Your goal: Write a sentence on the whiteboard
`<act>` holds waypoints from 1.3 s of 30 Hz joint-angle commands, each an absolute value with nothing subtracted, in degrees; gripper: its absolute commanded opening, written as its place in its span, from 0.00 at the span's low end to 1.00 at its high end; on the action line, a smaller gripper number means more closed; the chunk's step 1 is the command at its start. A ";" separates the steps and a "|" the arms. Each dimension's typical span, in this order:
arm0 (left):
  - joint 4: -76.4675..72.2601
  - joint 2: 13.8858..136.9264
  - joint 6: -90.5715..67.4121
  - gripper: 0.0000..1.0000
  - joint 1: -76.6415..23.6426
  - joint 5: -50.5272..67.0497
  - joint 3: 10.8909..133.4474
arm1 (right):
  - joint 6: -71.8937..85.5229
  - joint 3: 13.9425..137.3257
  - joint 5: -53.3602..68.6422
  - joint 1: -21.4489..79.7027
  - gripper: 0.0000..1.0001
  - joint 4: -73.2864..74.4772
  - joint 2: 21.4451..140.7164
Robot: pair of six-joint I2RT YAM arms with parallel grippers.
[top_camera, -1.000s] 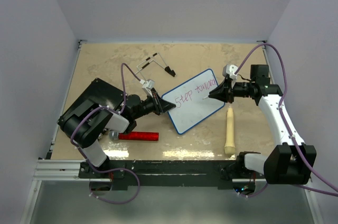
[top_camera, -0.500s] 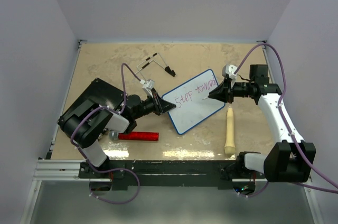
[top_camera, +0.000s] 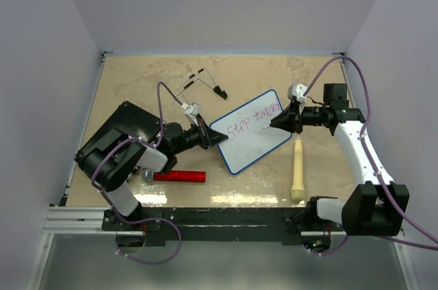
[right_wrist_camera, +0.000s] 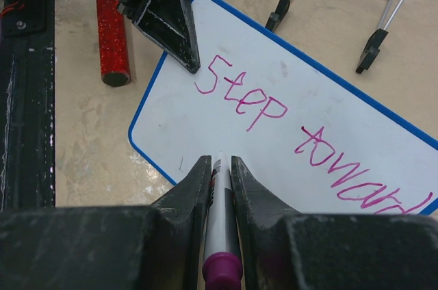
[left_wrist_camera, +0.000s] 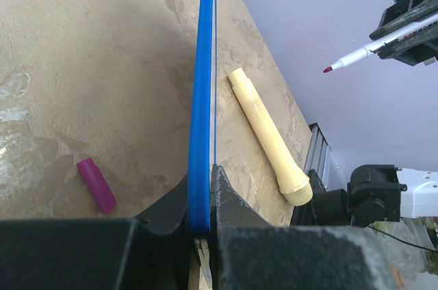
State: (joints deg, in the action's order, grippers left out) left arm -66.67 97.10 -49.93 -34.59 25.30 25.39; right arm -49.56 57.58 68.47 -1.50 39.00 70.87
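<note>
The whiteboard (top_camera: 250, 141) is held slanted above the table's middle, white with a blue rim. Purple-pink writing on it (top_camera: 254, 117) reads "Step toward" in the right wrist view (right_wrist_camera: 274, 109). My left gripper (top_camera: 217, 137) is shut on the board's left edge; the left wrist view shows the blue rim (left_wrist_camera: 202, 98) edge-on between the jaws of that gripper (left_wrist_camera: 204, 201). My right gripper (top_camera: 274, 124) is shut on a marker (right_wrist_camera: 220, 235), its tip pointing at the blank part of the board (right_wrist_camera: 205, 133) below "Step". In the left wrist view the marker tip (left_wrist_camera: 328, 69) stands clear of the board.
A red glitter stick (top_camera: 179, 176) lies near the left arm. A cream handle (top_camera: 298, 170) lies right of the board. A wire stand (top_camera: 202, 83) lies behind it. A purple cap (left_wrist_camera: 96, 185) lies on the table. A black slab (top_camera: 113, 141) sits at left.
</note>
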 commanded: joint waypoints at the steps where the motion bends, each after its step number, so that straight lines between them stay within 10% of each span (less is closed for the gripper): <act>1: -74.00 95.10 -49.39 0.00 -34.98 26.10 26.19 | -50.54 57.57 68.91 -1.58 0.00 38.85 70.66; 39: -77.08 95.71 -52.82 0.00 -34.89 25.93 25.84 | -50.54 56.78 68.47 -0.44 0.00 38.23 72.25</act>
State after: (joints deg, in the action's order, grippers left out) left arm -66.76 97.10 -51.00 -34.63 25.28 25.39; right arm -49.60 57.08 68.36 -1.23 38.96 72.16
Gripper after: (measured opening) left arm 0.083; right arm 0.163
